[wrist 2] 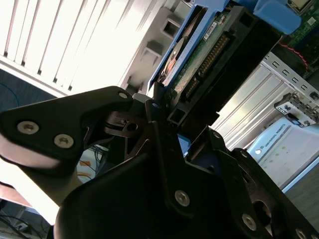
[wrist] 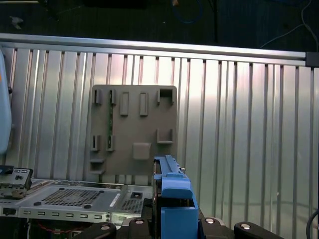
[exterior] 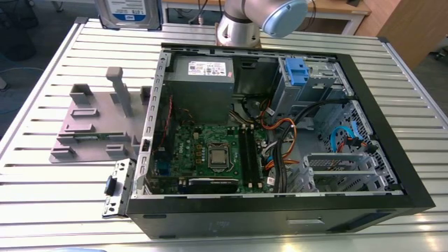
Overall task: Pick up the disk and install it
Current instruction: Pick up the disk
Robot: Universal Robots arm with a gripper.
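The disk point(exterior: 130, 11) hangs in the air above the table's far edge, on the exterior view's left, with its silver face and its white label with a blue band showing. In the second wrist view my gripper point(wrist 2: 174, 119) is shut on the disk point(wrist 2: 204, 59), which I see edge-on with its green circuit board and connector in the blue bracket. In the first wrist view the blue bracket point(wrist: 172, 191) stands up between my black fingers point(wrist: 104, 230). The open computer case point(exterior: 280, 126) lies below and to the exterior view's right of the disk.
A grey fixture plate point(exterior: 94, 126) with upright posts lies on the slatted metal table point(exterior: 42, 173), on the exterior view's left of the case. Inside the case are a grey power supply box point(exterior: 203, 79), a motherboard point(exterior: 210, 152), loose cables point(exterior: 287, 131) and a blue clip point(exterior: 297, 71) on the drive cage.
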